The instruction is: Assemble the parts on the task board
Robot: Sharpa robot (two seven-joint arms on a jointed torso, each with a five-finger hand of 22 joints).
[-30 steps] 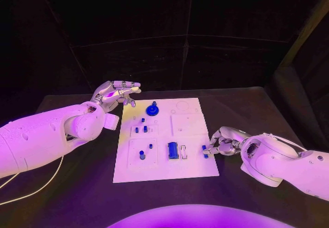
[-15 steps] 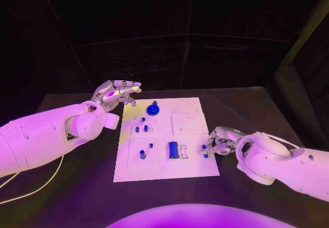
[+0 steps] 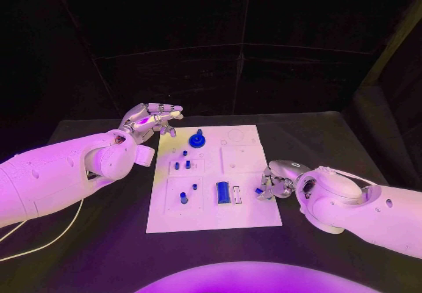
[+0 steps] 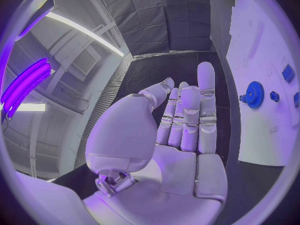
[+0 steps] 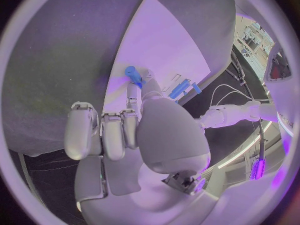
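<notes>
The white task board [image 3: 239, 160] lies in the middle of the black table. On it are a blue gear [image 3: 196, 140], a blue block [image 3: 223, 192] and several small blue pegs [image 3: 181, 165]. My right hand [image 3: 278, 182] is at the board's right edge and pinches a small blue peg [image 3: 261, 193] between thumb and finger; in the right wrist view the peg [image 5: 132, 75] sticks out at the fingertips just above the board [image 5: 169, 45]. My left hand [image 3: 154, 118] hovers off the board's far left corner, fingers apart and holding nothing. The left wrist view has its palm [image 4: 181, 135] beside the gear [image 4: 254, 94].
A white cable [image 3: 49, 241] trails over the table at the near left. Black table surface [image 3: 325, 137] surrounds the board on all sides, with dark curtains behind it.
My right hand has shifted a little left and away from me along the board's right edge, carrying the peg. The left hand has stayed where it was.
</notes>
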